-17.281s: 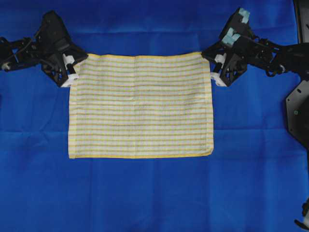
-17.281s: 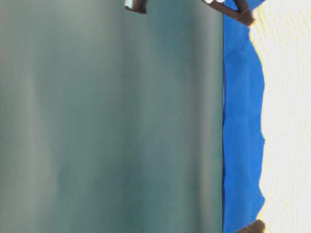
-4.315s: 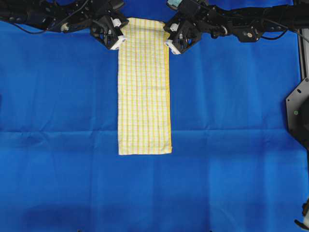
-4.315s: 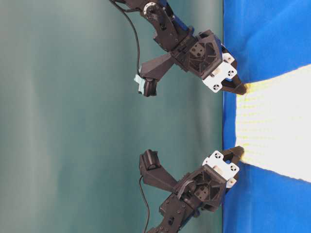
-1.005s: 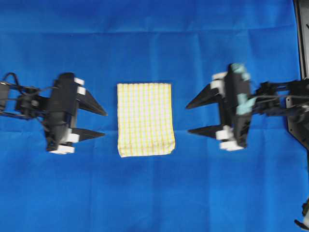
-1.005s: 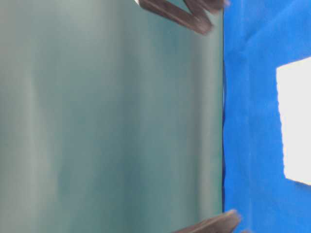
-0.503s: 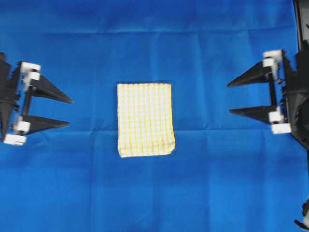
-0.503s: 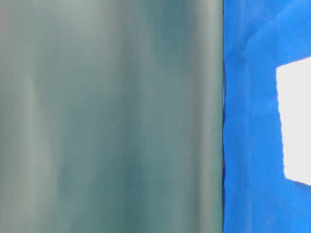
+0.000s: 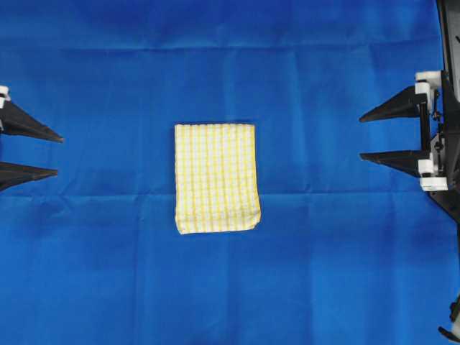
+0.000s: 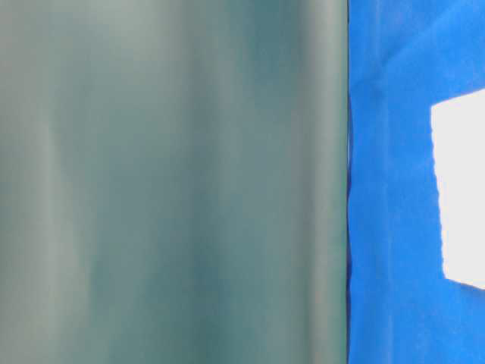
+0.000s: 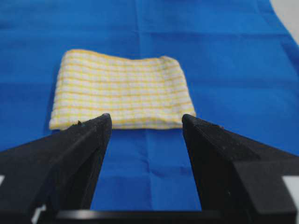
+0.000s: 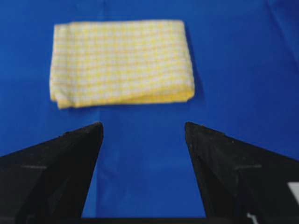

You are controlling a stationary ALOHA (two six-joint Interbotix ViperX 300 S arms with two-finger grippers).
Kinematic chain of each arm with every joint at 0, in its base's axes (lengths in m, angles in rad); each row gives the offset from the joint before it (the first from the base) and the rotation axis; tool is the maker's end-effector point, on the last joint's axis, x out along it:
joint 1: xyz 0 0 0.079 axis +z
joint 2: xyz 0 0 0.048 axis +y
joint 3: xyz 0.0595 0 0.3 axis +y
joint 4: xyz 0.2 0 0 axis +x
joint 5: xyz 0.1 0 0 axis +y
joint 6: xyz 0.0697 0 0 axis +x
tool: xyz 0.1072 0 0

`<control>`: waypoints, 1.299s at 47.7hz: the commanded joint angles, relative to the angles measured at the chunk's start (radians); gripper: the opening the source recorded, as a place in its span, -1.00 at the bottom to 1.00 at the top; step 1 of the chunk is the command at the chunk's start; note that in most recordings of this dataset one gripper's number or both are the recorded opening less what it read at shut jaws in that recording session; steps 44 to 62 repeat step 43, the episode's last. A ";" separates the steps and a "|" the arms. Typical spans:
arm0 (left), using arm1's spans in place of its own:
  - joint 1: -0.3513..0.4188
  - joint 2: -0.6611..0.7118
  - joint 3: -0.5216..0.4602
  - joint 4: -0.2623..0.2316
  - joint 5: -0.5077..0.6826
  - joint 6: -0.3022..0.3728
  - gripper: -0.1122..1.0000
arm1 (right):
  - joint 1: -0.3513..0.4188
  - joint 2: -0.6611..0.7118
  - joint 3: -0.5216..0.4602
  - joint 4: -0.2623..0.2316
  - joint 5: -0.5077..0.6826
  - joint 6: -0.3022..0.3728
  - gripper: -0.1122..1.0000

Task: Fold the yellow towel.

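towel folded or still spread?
Folded. The towel lies as a compact stacked rectangle on the blue cloth, layered edges visible in the wrist views; neither tool touches it.

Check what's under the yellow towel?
The folded yellow towel lies flat on the blue cloth, which shows on every side. Its inner layers and the cloth beneath it are covered.

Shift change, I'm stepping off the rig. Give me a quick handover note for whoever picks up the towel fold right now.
Left gripper: open, empty, at the left edge of the overhead view, well clear of the towel.
Right gripper: open, empty, at the right edge, also clear.
Yellow towel: lies flat in the middle of the blue cloth, folded into a compact rectangle; layered edges show along one side in the right wrist view.
Done: the fold looks complete and nothing is held.
Left: likely nothing but parking the arms; one lower corner sits slightly uneven, so check it if neatness matters.
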 commanded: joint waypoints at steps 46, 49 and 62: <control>0.003 -0.040 -0.025 0.000 0.158 -0.012 0.20 | -0.002 0.005 -0.032 0.000 0.129 0.015 0.48; 0.003 -0.040 -0.025 0.000 0.158 -0.012 0.20 | -0.002 0.005 -0.032 0.000 0.129 0.015 0.48; 0.003 -0.040 -0.025 0.000 0.158 -0.012 0.20 | -0.002 0.005 -0.032 0.000 0.129 0.015 0.48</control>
